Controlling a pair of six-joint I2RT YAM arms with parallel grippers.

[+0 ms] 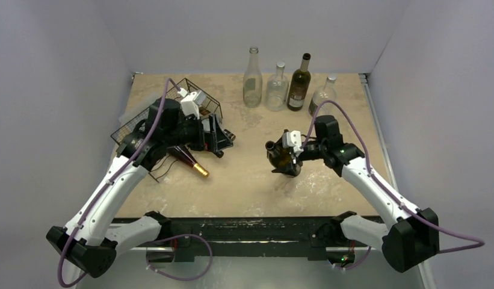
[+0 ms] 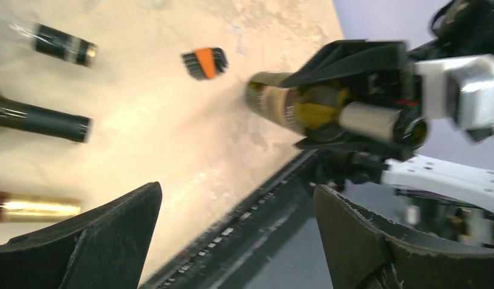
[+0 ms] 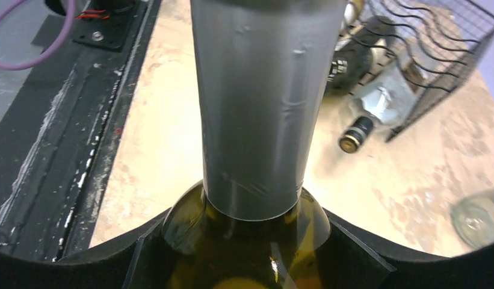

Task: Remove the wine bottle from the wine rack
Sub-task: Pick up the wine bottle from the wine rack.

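Holding confirmed: wine bottle (image 1: 285,161) clamped at shoulder by right gripper (image 3: 244,259). Long axis across fingers, neck up, base down. Wine rack (image 1: 199,99) well apart, over by left gripper (image 2: 235,241), which is spread wide, empty. Set-down judged next.

Wine rack (image 3: 432,55) black wavy wire; wine bottle (image 3: 256,120) olive-green, grey foil neck; table (image 1: 244,186) mottled beige.
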